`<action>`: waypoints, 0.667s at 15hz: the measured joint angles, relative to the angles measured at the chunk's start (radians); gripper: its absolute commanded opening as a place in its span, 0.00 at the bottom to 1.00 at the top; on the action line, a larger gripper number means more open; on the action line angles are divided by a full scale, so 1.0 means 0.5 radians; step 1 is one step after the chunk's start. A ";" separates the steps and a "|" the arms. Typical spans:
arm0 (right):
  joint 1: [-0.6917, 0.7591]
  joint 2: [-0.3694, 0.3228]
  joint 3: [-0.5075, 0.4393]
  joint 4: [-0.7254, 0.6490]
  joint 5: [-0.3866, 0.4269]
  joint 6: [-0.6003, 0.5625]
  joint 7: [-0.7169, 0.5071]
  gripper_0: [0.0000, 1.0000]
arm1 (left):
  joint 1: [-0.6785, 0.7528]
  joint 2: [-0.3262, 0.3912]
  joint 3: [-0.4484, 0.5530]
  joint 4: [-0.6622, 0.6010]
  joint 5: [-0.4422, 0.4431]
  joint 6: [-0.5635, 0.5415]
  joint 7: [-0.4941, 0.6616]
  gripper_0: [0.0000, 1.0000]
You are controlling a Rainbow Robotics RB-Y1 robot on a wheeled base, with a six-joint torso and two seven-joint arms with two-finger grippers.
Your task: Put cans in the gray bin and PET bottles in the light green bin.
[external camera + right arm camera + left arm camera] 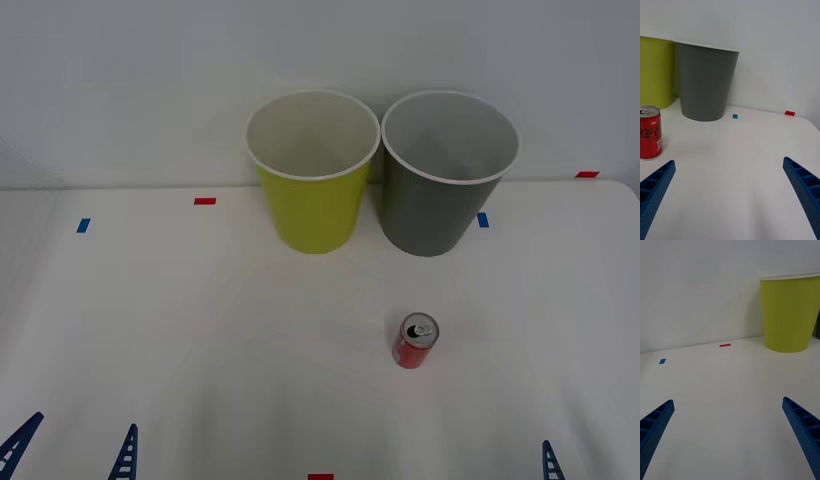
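Note:
A small red can (415, 342) with a silver top stands upright on the white table, in front of the gray bin (430, 215). The light green bin (310, 215) stands just left of the gray one, and both look empty. In the right wrist view the can (650, 133) is ahead of one finger, with the gray bin (703, 86) and the light green bin (655, 71) behind it. My right gripper (729, 162) is open and holds nothing, low at the table's near right. My left gripper (727, 401) is open at the near left, facing the light green bin (790, 315). PET bottles are out of view.
Small tape marks lie on the table: red (205, 200), blue (83, 225), blue (483, 220), red (587, 174), red. A white wall rises right behind the bins. Bare table surface (230, 340) stretches between the grippers and the bins.

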 measured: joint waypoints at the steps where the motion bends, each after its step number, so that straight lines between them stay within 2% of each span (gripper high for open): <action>1: 0.000 0.000 0.000 0.000 0.000 0.000 0.000 1.00 | 0.000 0.000 0.000 0.000 0.000 0.000 0.000 1.00; 10: 0.000 0.000 0.000 0.000 0.000 0.000 0.000 1.00 | 0.000 0.000 0.000 0.000 0.000 0.000 0.000 1.00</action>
